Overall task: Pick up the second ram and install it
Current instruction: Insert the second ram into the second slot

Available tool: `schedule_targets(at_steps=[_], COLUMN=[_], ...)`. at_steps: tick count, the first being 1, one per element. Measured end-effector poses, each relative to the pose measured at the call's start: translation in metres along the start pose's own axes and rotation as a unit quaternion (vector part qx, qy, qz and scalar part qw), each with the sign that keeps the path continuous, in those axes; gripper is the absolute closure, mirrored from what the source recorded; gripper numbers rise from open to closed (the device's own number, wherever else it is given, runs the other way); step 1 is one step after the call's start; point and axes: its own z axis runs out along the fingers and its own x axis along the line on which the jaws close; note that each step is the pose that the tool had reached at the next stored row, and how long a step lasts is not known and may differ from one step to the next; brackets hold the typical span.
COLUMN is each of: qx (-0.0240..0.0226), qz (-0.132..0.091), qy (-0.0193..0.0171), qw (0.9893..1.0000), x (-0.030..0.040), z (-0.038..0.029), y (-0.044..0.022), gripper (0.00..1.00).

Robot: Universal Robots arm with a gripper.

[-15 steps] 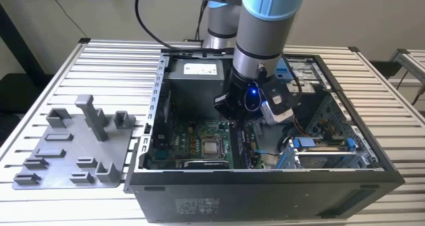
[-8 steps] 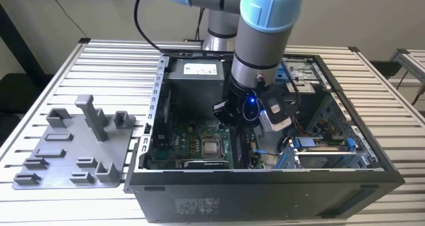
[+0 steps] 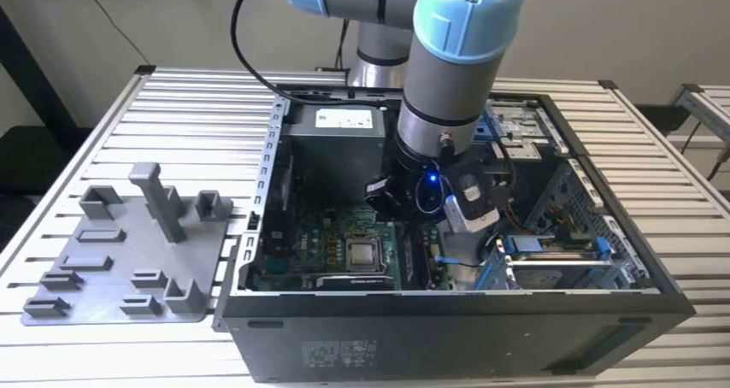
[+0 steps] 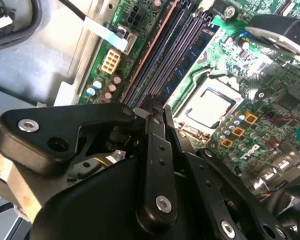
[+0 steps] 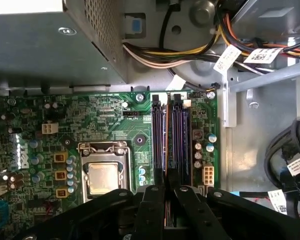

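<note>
**Gripper and memory bank, ordered outward from the processor socket.** One gripper (image 4: 153, 107) hangs low over the motherboard, just beside the single processor socket (image 5: 102, 175). Its two black fingers (image 4: 157, 150) are drawn narrow, with a slim gap between the tips. A thin board is most likely nipped in that gap.

The tips sit over the near end of the bank of parallel memory slots (image 5: 177, 140), which lies along one side of the socket; the number of slots is not clear. One blue stick (image 4: 202, 45) with black chips stands seated in the slot nearest the socket. Whether this is the second ram cannot be told, and its place is otherwise not made out.

Past the far end of the slots, one grey power supply box (image 5: 45, 45) stands against the wall of the one open computer case (image 3: 456, 337). One arm (image 3: 450, 80) reaches down into the case.

Outside the case, well apart from the socket toward the exterior view's left, one grey fixture plate (image 3: 114, 277) with several upright posts lies on the slatted table (image 3: 194, 97).
</note>
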Motion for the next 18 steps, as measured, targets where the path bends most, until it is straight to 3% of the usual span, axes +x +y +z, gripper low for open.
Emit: schedule_targets(at_steps=[12,18], qx=[-0.0002,-0.0002], qz=[-0.012,-0.023], qy=[0.0009,0.0015], qw=[0.9999,0.9997], x=[-0.0024,-0.0026], z=[0.0016,0.0074], y=[-0.0008,-0.0017], gripper=[0.86,0.86])
